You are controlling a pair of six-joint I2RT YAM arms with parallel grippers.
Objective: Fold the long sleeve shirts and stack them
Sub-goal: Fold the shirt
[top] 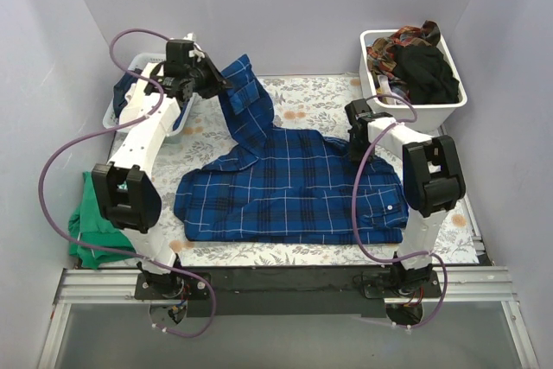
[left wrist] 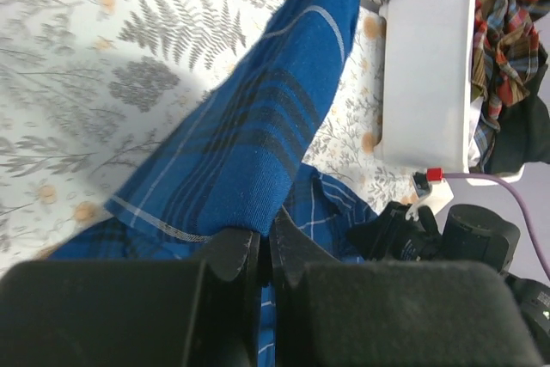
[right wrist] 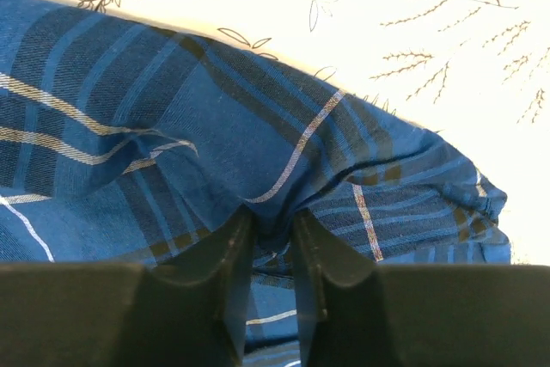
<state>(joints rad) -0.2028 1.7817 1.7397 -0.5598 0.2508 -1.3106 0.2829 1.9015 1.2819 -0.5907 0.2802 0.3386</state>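
Observation:
A dark blue plaid shirt (top: pixel 294 187) with thin white lines lies spread on the floral table cloth (top: pixel 302 97). My left gripper (top: pixel 216 84) is shut on one sleeve (left wrist: pixel 249 135) and holds it lifted above the back left of the shirt. My right gripper (top: pixel 356 125) is down at the shirt's back right edge, its jaws closing on a fold of the plaid cloth (right wrist: pixel 284 152). The chest pocket (top: pixel 384 211) shows at the right front.
A white bin (top: pixel 413 84) of plaid and black clothes stands at the back right, also in the left wrist view (left wrist: pixel 425 66). A second white bin (top: pixel 130 105) sits at the back left under my left arm. A green cloth (top: pixel 91 226) lies at the left edge.

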